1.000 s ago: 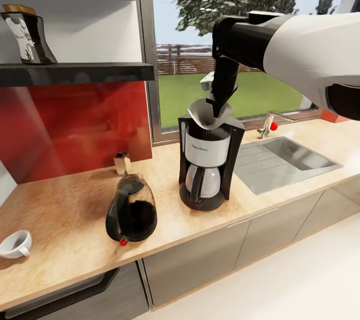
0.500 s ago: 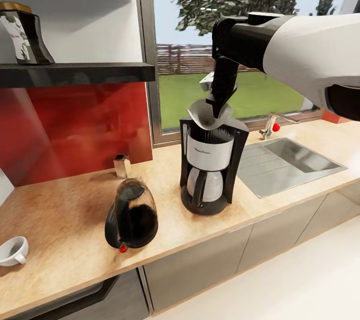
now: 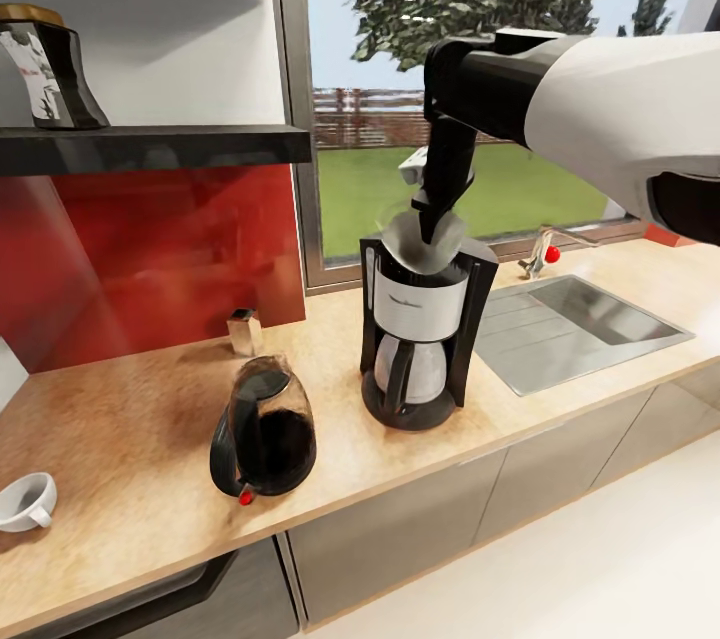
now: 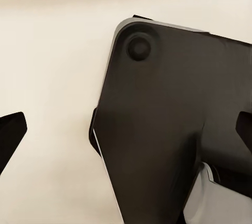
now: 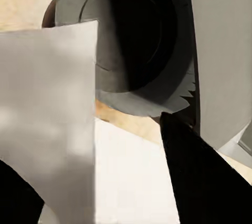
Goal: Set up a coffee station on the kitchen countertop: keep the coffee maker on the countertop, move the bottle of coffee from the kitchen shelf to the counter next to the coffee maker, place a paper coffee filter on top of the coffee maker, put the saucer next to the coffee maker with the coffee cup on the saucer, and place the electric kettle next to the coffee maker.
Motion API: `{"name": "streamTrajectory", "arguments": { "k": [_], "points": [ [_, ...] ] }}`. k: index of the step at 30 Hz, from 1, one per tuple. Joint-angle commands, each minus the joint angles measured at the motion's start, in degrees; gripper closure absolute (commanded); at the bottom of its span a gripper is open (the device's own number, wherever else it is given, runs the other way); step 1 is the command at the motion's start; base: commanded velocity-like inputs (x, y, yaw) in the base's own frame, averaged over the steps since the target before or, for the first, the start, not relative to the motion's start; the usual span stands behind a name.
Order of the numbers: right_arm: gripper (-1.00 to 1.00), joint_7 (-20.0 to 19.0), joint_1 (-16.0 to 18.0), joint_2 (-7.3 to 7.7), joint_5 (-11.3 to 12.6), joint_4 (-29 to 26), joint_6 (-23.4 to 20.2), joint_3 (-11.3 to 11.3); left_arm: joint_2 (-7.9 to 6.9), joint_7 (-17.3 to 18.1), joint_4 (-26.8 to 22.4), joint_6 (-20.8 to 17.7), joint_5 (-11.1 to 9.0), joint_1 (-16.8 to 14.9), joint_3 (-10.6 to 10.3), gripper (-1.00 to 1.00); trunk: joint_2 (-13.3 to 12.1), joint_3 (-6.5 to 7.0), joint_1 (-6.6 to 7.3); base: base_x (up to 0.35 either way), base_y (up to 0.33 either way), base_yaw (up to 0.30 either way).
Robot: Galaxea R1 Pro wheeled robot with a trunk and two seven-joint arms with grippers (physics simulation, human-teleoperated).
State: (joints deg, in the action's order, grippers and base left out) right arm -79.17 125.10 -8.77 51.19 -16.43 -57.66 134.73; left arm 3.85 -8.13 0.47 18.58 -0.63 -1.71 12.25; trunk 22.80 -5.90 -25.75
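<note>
The black and silver coffee maker [image 3: 415,339] stands mid-counter. My right gripper [image 3: 433,224] points straight down over its top. The white paper coffee filter [image 3: 412,244] lies on the maker's top, around the fingers. In the right wrist view the filter [image 5: 52,124] sits between the black fingers [image 5: 202,182], which stand apart, above the maker's round top [image 5: 136,40]. The dark electric kettle [image 3: 262,427] stands to the left of the maker. A white coffee cup [image 3: 25,499] lies near the counter's left end. The bottle of coffee [image 3: 45,69] is on the shelf. My left gripper [image 4: 126,132] is open and holds nothing.
A steel sink [image 3: 570,314] with a faucet [image 3: 540,251] lies right of the maker. A small metal shaker [image 3: 243,329] stands by the red backsplash. A window runs behind the counter. A dark panel [image 4: 173,129] lies below the left gripper.
The filter has shifted down and to the right onto the maker's top, and its outline has changed. The right arm has hardly moved. The view shifted slightly a second ago.
</note>
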Motion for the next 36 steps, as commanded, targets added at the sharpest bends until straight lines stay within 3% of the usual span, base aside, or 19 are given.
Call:
{"name": "streamTrajectory", "arguments": {
  "k": [1, 36],
  "points": [
    [-1.0, -0.2, 0.08, -0.02, 0.19, -0.02, -0.38, 0.27, 0.01, -0.09, 0.05, 0.23, -0.06, -0.05, 0.13, -1.0, 0.12, -0.13, -0.03, 0.0, 0.0, 0.0],
    [-1.0, -0.14, -1.02, -0.02, 0.12, 0.05, -0.44, 0.27, 0.1, 0.2, 0.13, 0.23, -0.01, -0.02, 0.05, -1.0, 0.12, -0.13, -0.03, 0.022, 0.01, 0.0]
  ]
}}
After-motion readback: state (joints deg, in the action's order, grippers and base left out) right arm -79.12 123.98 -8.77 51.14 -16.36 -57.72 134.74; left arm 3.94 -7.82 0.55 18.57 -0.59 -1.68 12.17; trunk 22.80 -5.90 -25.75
